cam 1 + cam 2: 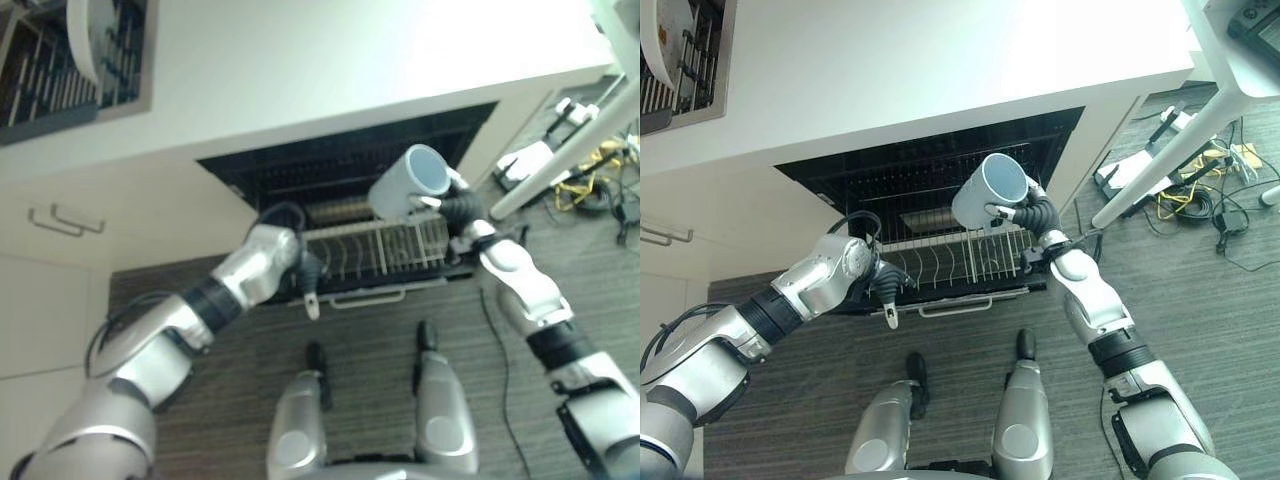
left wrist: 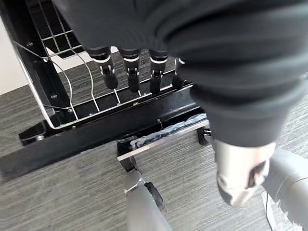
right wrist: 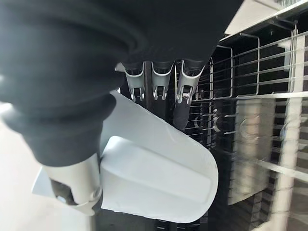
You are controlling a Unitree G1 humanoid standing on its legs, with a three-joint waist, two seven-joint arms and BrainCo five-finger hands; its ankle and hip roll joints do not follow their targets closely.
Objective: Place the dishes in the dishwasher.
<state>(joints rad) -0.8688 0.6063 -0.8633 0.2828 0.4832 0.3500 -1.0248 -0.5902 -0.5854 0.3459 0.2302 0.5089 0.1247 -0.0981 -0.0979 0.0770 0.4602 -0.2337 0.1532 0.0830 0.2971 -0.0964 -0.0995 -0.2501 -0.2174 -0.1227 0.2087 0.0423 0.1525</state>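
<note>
A white mug [image 1: 410,180] hangs tilted above the pulled-out lower rack [image 1: 380,250] of the open dishwasher, mouth facing up and away. My right hand [image 1: 450,205] is shut on it; in the right wrist view the fingers [image 3: 154,82] curl round the mug [image 3: 159,173] beside the rack wires. My left hand [image 1: 885,280] sits at the rack's front left corner. Its fingers [image 2: 132,77] hook over the front rim of the rack [image 2: 72,101], while the thumb hangs down outside. The rack's tines stand bare where visible.
A pale countertop [image 1: 300,60] runs above the dishwasher, with a drying rack and a white plate [image 1: 660,40] at its far left. A metal handle bar [image 1: 370,297] fronts the rack. A white table leg [image 1: 560,150] and floor cables [image 1: 590,180] lie to the right.
</note>
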